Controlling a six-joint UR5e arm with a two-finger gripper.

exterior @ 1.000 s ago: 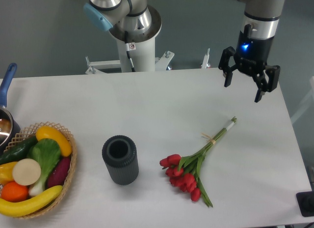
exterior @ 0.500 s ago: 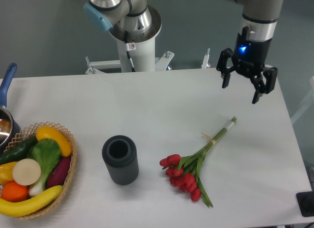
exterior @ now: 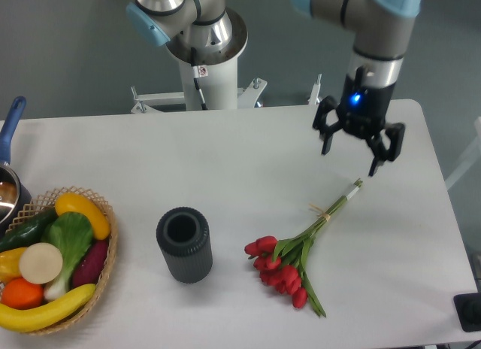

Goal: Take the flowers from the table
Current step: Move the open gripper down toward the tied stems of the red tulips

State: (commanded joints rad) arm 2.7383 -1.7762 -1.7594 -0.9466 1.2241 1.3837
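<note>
A: Gripper (exterior: pixel 352 153) state?

B: Spread wide, nothing between the fingers (exterior: pixel 325 142). Hanging above the table (exterior: pixel 225 161), just up and a bit right of the flowers' (exterior: pixel 301 247) stem ends, not touching. Blue light glowing on the wrist.

A: Flowers where?

B: Lying flat on the table, right of the dark ribbed cylinder (exterior: pixel 184 244). Red tulip heads nearest the cylinder, toward the front edge; green stems slanting away up-right from them, tied w/ pale string about midway, pale wrap at the tips.

A: Cylinder upright?

B: Yes, open end up, well apart from the flowers.

A: Anything else nearby?

B: Wicker basket (exterior: pixel 104 259) far left of the cylinder, full of produce: yellow banana, orange, green leafy veg, purple piece, pale round one. Dark pot w/ blue handle (exterior: pixel 10 131) behind the basket, cut by the frame edge. Small black object at the front right corner, mostly out of frame.

A: Any text or labels?

B: Small sticker w/ red mark on the robot base (exterior: pixel 204 59) behind the table; too small to read. No other writing legible.
</note>
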